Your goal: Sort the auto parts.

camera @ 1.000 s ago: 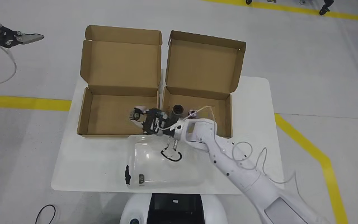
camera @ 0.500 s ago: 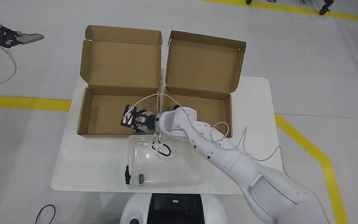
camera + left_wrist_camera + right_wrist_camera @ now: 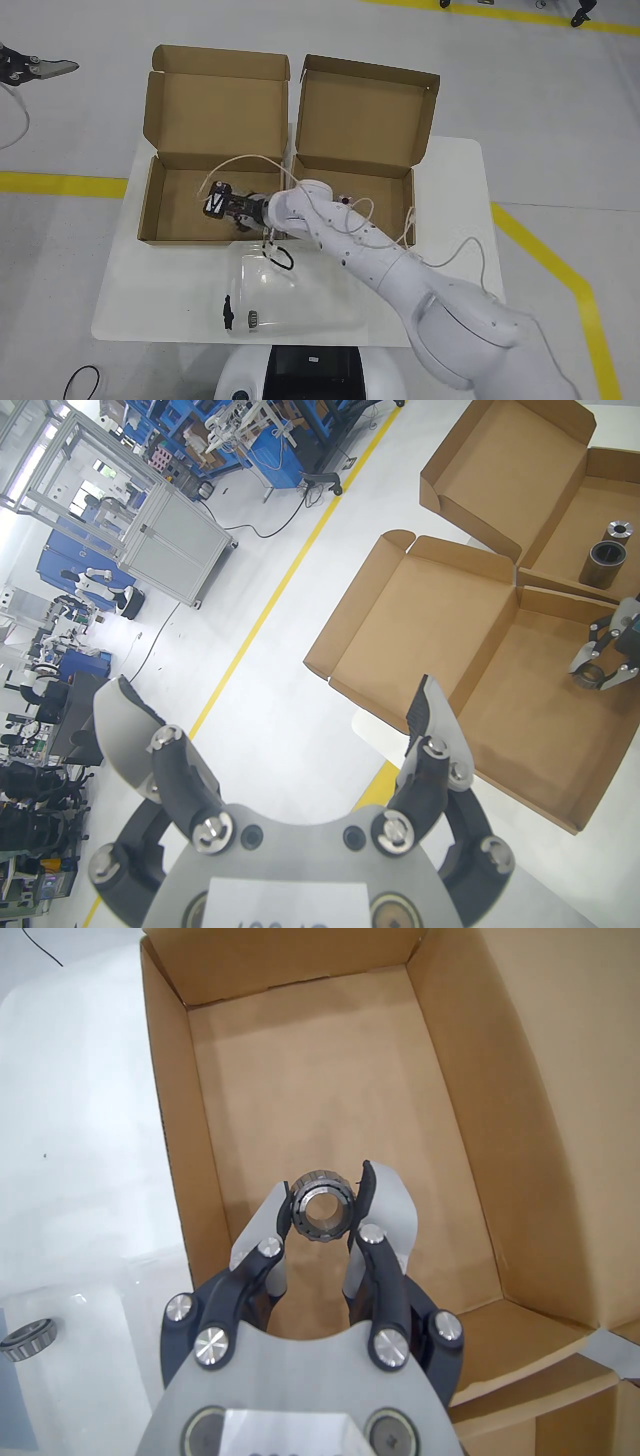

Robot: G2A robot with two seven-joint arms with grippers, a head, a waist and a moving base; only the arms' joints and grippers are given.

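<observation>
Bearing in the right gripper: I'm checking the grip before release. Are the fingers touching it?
Touching. The right wrist view shows both fingers of the right gripper pressed against the bearing on opposite sides, with no gap.

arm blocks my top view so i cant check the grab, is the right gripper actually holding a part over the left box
observer: yes. The right wrist view shows the right gripper shut on a roller bearing, above the floor of the left box.
operator: anything in the right box, the arm covers it
observer: the left wrist view shows a dark sleeve and a smaller silver sleeve standing upright in the right box.
operator: and the left gripper, holding anything
observer: no. The left gripper is open and holds nothing, out over the floor beside the table.
</observation>
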